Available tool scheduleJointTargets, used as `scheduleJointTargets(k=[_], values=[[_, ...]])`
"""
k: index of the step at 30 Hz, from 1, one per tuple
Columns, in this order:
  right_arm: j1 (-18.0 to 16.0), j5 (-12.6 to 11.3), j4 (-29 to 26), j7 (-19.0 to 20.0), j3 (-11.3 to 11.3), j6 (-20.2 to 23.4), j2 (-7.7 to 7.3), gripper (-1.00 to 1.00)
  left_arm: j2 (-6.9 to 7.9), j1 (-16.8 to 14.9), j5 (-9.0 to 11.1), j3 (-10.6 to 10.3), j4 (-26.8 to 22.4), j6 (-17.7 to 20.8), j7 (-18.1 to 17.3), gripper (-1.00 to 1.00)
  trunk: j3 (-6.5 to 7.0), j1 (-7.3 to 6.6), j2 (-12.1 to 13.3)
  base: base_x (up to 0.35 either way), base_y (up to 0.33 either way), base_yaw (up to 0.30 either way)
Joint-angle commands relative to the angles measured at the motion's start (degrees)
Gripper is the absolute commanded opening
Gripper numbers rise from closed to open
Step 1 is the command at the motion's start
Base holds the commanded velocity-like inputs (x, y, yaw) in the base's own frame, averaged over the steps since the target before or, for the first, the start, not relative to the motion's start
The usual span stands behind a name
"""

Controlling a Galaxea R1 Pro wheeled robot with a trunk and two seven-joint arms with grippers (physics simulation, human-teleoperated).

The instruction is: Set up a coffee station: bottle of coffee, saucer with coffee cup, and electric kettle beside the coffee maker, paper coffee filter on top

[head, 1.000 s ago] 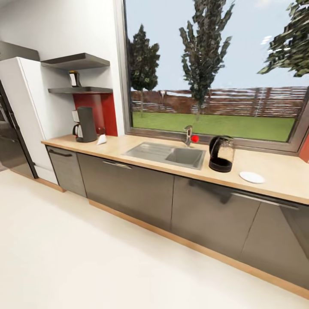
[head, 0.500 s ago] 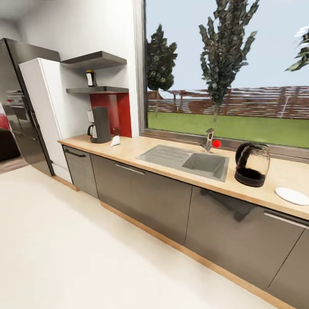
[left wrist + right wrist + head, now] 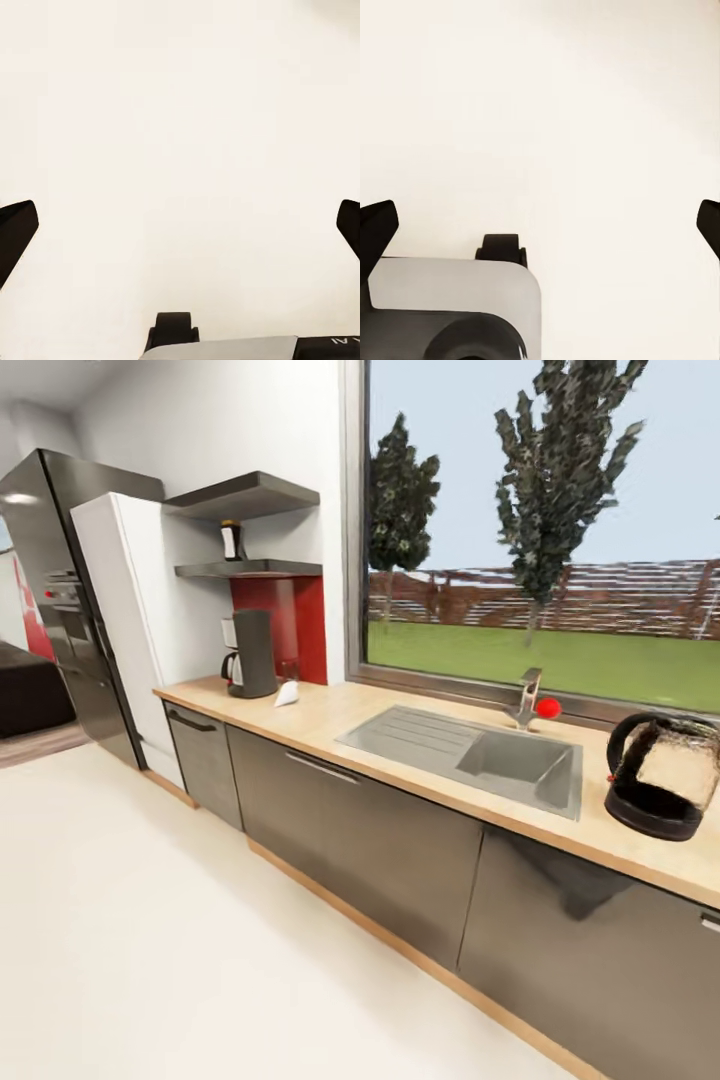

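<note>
My head camera is panning left, so the saucer is dropping out of frame. The left tool and right tool are hanging wide open over pale floor. The black coffee maker and white paper coffee filter are sitting on the light-wood worktop, the glass electric kettle well apart, the bottle of coffee on the shelf.

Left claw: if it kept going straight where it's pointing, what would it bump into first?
Probably the pale floor. The left claw is open, with nothing between it and that plain surface, though depth is hard to judge.

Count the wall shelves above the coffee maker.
2: an upper shelf, bare as far as visible, and a lower shelf carrying the bottle of coffee, both above the coffee maker.
</note>
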Motion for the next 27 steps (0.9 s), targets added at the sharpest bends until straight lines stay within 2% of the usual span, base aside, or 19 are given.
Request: scheduleJointTargets(k=[1, 19, 27], values=[[0.0, 0.0, 0.0, 0.0, 0.0, -0.2, -0.01, 1.00, 0.01, 0.0, 0.0, 0.0, 0.0, -0.1, 0.0, 1.00, -0.05, 0.04, 0.0, 0.323, 0.000, 0.262], [0.0, 0.1, 0.0, -0.3, 0.0, -0.2, 0.14, 1.00, 0.01, 0.0, 0.0, 0.1, -0.1, -0.1, 0.0, 1.00, -0.05, 0.04, 0.0, 0.310, 0.000, 0.270], [0.0, 0.1, 0.0, -0.3, 0.0, -0.2, 0.16, 1.00, 0.01, 0.0, 0.0, 0.1, -0.1, -0.1, 0.0, 1.00, -0.05, 0.04, 0.0, 0.097, 0.000, 0.273]])
